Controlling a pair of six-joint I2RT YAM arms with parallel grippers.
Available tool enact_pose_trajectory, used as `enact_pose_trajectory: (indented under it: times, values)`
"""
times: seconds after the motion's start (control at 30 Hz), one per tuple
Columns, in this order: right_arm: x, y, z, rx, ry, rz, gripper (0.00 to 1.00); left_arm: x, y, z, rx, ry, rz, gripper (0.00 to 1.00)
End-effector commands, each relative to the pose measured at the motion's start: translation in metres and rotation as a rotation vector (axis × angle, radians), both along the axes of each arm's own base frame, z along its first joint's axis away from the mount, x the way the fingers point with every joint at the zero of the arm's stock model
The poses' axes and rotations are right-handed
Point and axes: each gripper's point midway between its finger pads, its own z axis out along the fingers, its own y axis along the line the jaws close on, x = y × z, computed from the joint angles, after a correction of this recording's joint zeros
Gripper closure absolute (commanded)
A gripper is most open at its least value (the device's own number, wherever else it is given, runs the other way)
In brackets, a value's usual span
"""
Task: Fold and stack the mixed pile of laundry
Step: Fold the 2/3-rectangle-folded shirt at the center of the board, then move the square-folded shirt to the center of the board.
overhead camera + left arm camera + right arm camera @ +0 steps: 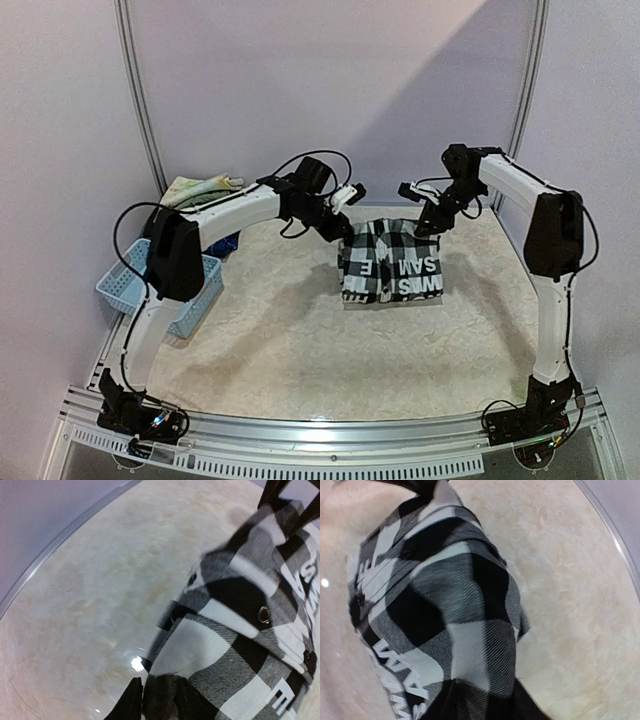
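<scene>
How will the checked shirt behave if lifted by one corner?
Probably floppy: the checked shirt lies in soft, rumpled folds. Likely light, since the cloth looks thin. Its folded layers may well slide open if pushed from one side.

The left arm (245,208) and the right arm (548,320) are smooth white tubular links joined by bulky black joint housings (176,255), with thin black cables (116,238) looping alongside. The left hand (343,232) and right hand (430,228) are black. Black bases (525,420) at the frame's lower corners carry coloured wiring.
</scene>
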Motion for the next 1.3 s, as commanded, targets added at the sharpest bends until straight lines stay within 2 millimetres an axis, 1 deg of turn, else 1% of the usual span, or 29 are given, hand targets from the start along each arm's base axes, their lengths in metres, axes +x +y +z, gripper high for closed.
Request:
enact_pose_trajectory:
  times: [0.0,0.03,0.1,0.13,0.17,0.2,0.23,0.27,0.3,0.33,0.37,0.4,0.5,0.6,0.63,0.67,0.7,0.73,0.8,0.83,0.87,0.93,1.13,1.23,1.27]
  values:
    - [0.068,-0.001,-0.017,0.022,-0.030,-0.168,0.54,0.067,0.018,0.005,-0.114,0.020,0.286,0.66]
    - [0.077,-0.005,-0.012,0.042,-0.035,-0.198,0.48,0.071,0.019,0.013,-0.141,0.014,0.303,0.62]
    - [0.087,-0.014,0.002,0.114,-0.024,-0.277,0.38,0.069,0.019,0.041,-0.192,-0.029,0.300,0.57]
    - [0.087,-0.018,0.015,0.145,-0.037,-0.298,0.34,0.063,0.021,0.041,-0.193,-0.036,0.295,0.55]
    - [0.084,-0.021,0.040,0.179,-0.073,-0.315,0.29,0.059,0.023,0.055,-0.214,-0.068,0.291,0.53]
    - [0.080,-0.023,0.044,0.192,-0.083,-0.327,0.25,0.055,0.025,0.078,-0.250,-0.111,0.282,0.52]
    - [0.072,-0.022,0.057,0.209,-0.113,-0.324,0.22,0.051,0.026,0.084,-0.258,-0.120,0.277,0.51]
    - [0.065,-0.021,0.059,0.230,-0.116,-0.322,0.20,0.046,0.026,0.087,-0.262,-0.119,0.264,0.51]
    - [0.055,-0.019,0.076,0.267,-0.141,-0.314,0.20,0.040,0.023,0.086,-0.263,-0.106,0.245,0.52]
    - [0.044,-0.016,0.080,0.299,-0.120,-0.316,0.20,0.032,0.018,0.084,-0.271,-0.085,0.211,0.52]
    - [0.037,-0.013,0.075,0.324,-0.083,-0.318,0.20,0.025,0.012,0.080,-0.276,-0.062,0.185,0.53]
    - [0.027,-0.010,0.065,0.351,-0.021,-0.333,0.19,0.019,0.006,0.075,-0.276,-0.044,0.164,0.53]
    - [0.016,-0.001,0.036,0.442,0.134,-0.403,0.20,0.007,-0.012,0.058,-0.266,-0.009,0.139,0.54]
    - [0.019,0.004,0.015,0.498,0.233,-0.479,0.23,0.009,-0.025,0.042,-0.325,0.075,0.170,0.59]
    - [0.022,0.004,0.003,0.502,0.265,-0.500,0.24,0.010,-0.029,0.036,-0.350,0.102,0.179,0.61]
    - [0.023,0.006,-0.004,0.513,0.305,-0.530,0.26,0.011,-0.032,0.028,-0.369,0.132,0.186,0.64]
    - [0.025,0.007,-0.015,0.519,0.346,-0.548,0.27,0.011,-0.036,0.020,-0.387,0.167,0.195,0.65]
    - [0.025,0.009,-0.031,0.523,0.415,-0.584,0.28,0.010,-0.038,0.011,-0.399,0.201,0.204,0.67]
    - [0.022,0.012,-0.055,0.538,0.542,-0.646,0.30,0.006,-0.043,-0.009,-0.412,0.280,0.214,0.71]
    - [0.020,0.012,-0.064,0.542,0.595,-0.674,0.30,0.003,-0.043,-0.019,-0.410,0.322,0.224,0.73]
    - [0.017,0.013,-0.081,0.532,0.641,-0.697,0.31,0.000,-0.042,-0.030,-0.400,0.361,0.240,0.74]
    - [0.011,0.012,-0.100,0.528,0.711,-0.739,0.32,-0.009,-0.033,-0.054,-0.367,0.433,0.288,0.78]
    - [-0.002,0.011,-0.133,0.557,0.887,-0.842,0.33,-0.044,-0.008,-0.104,-0.326,0.601,0.388,0.81]
    - [-0.007,0.010,-0.146,0.529,0.929,-0.881,0.33,-0.056,-0.001,-0.123,-0.287,0.639,0.403,0.82]
    - [-0.010,0.008,-0.151,0.510,0.933,-0.891,0.33,-0.059,0.002,-0.126,-0.273,0.644,0.408,0.83]
